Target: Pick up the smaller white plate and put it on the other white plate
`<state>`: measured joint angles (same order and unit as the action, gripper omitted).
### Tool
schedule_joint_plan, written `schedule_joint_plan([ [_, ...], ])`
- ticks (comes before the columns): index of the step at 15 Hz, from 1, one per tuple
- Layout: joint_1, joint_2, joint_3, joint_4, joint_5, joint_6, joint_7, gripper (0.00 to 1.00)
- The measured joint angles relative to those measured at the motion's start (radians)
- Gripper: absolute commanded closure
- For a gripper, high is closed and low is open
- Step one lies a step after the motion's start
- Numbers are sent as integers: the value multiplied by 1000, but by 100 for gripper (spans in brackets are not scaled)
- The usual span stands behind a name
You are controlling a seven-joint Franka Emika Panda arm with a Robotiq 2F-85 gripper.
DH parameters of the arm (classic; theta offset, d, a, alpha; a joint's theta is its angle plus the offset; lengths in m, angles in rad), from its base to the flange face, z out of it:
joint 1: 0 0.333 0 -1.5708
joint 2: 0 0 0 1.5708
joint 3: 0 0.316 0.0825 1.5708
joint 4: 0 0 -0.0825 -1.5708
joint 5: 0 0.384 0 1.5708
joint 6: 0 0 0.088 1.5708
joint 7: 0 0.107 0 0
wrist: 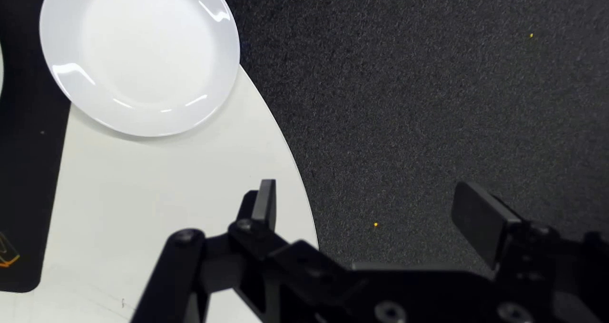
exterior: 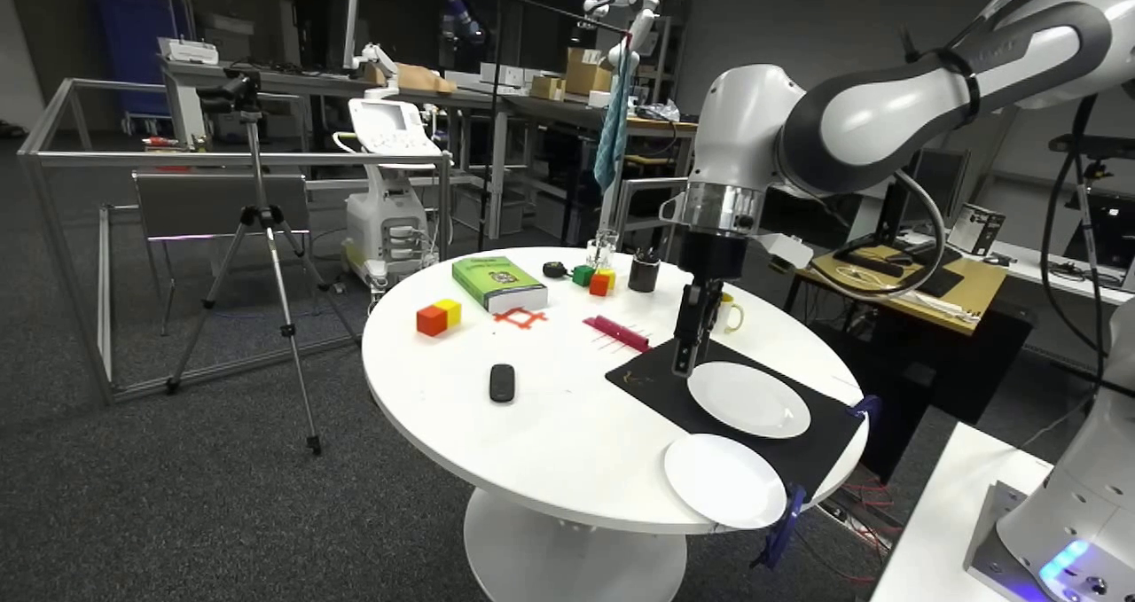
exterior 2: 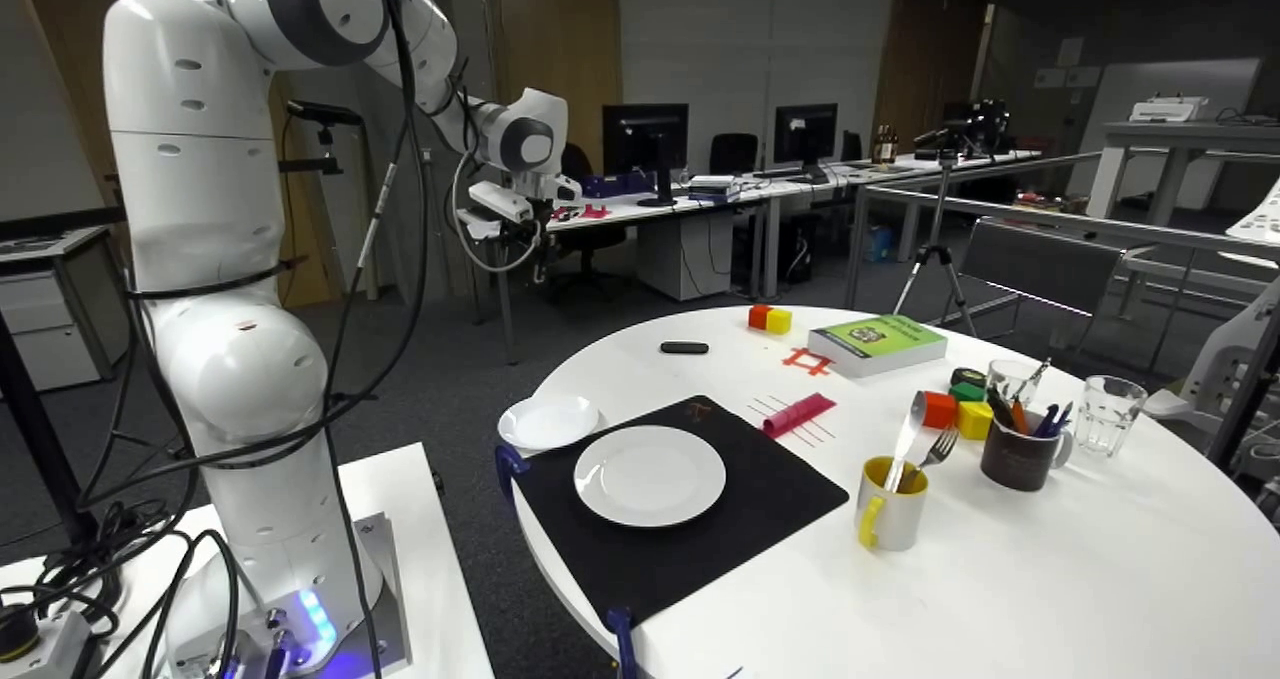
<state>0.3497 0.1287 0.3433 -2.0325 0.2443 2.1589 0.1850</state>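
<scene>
Dark carpet (exterior: 266, 496) spreads around a round white table (exterior: 550, 433) under dim light. High by the table's edge, the gripper (wrist: 365, 197) hangs with its fingers (wrist: 265, 203) spread wide, holding nothing and touching nothing; in the wrist view one shows against the table, the other against carpet. Apart from them, at the table's edge, the smaller white plate (wrist: 147, 47) lies flat, lapping onto the black mat (exterior 2: 690, 564). Lowered straight from here, I judge, the fingers would miss it, and one might hit the table. Meeting the rim too hard from the inner side could shove the plate overboard, since it has hardly any margin there. A blue clamp (exterior: 784, 527) just beside it could snag a finger. The rim looks glossy, so a shallow bite may let the plate swing or slip on the way to the other white plate (exterior 2: 650, 475), which lies on the mat.
</scene>
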Motion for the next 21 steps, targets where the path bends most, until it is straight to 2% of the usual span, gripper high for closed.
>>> schedule_joint_plan([
  [4, 45, 50, 19, 27, -16, -61, 67, 0],
  [7, 118, 135, 40, 97, -54, -146, 201, 0],
  [13, 278, 348, 29, 326, -134, -481, 457, 0],
  [17, 358, 470, -10, 483, -213, -733, 454, 0],
  [21, 422, 549, -48, 600, -357, -854, 311, 0],
])
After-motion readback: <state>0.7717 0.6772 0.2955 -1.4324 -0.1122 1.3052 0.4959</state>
